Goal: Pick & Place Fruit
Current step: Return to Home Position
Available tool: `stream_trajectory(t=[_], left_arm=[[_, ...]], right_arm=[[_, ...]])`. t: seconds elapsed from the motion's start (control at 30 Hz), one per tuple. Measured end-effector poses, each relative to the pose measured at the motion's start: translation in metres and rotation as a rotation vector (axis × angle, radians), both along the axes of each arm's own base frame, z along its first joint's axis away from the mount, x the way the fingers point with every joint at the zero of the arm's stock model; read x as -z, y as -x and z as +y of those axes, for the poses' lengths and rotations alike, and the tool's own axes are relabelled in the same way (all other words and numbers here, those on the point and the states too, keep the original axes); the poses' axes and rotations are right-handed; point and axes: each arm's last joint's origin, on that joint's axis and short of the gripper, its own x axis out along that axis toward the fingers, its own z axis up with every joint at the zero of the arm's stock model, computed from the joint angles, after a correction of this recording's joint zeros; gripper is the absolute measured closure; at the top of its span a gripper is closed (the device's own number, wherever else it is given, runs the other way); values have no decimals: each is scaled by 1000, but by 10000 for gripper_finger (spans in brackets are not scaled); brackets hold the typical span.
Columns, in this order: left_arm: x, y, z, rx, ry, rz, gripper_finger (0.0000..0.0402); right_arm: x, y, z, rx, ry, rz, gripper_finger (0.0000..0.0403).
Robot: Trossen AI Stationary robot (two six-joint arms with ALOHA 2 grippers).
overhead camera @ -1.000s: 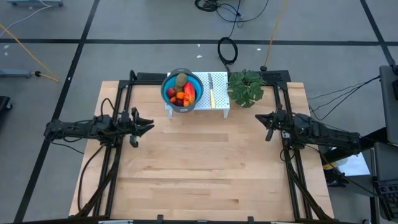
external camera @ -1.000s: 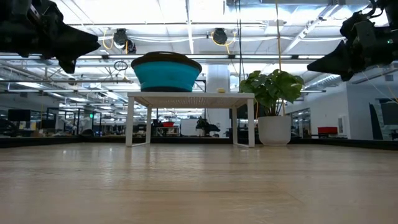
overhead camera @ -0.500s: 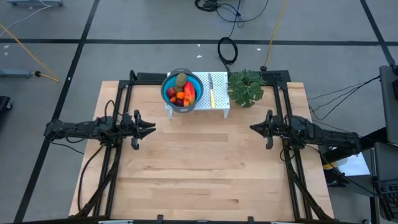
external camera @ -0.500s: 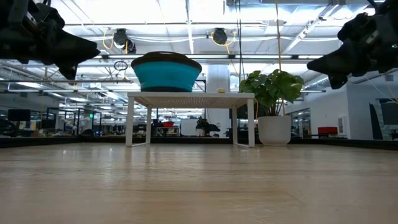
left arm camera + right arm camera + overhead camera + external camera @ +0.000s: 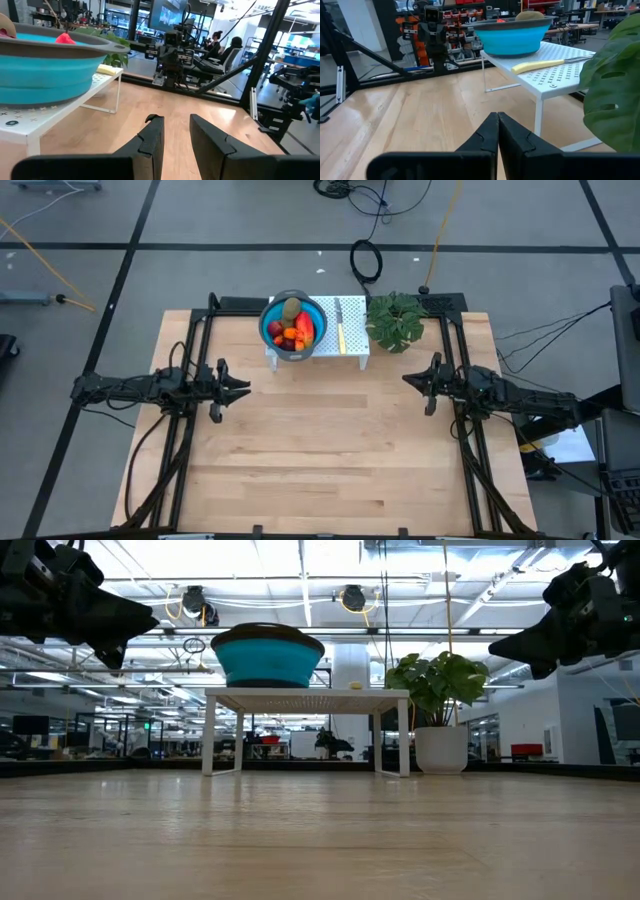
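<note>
Fruit (image 5: 292, 330) sat piled in the blue strainer bowl (image 5: 265, 326) on the white shelf (image 5: 355, 340), far side of the worktop (image 5: 320, 440). My left hand (image 5: 244, 387), narrowly parted, and right hand (image 5: 406, 381), closed empty, hovered either side; I judged only homing was left.

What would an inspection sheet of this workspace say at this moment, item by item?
Surface: wooden table, bare wood in the middle.
Job's things: fruit lies in the blue bowl on the white shelf; no piece seen on the table.
Clutter: cream knife on the shelf beside the bowl; potted plant next to the shelf.
Grippers: left gripper above the table's left side, jaws narrowly parted, empty; right gripper above the right side, jaws shut, empty.
Cables: black coil and yellow cable on the floor behind the table.
Surroundings: seated people far off in the room.
</note>
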Motion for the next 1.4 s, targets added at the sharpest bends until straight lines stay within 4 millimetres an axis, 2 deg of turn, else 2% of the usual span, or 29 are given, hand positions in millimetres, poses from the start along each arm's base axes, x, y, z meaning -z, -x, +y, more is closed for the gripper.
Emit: stream_trajectory(t=[0.5, 1.4], left_arm=[[0, 0, 0, 0, 0, 0, 309], [0, 0, 0, -1, -2, 0, 309]], right_arm=[[-8, -1, 0, 2, 13, -106, 403], [-9, -1, 0, 0, 14, -111, 403]])
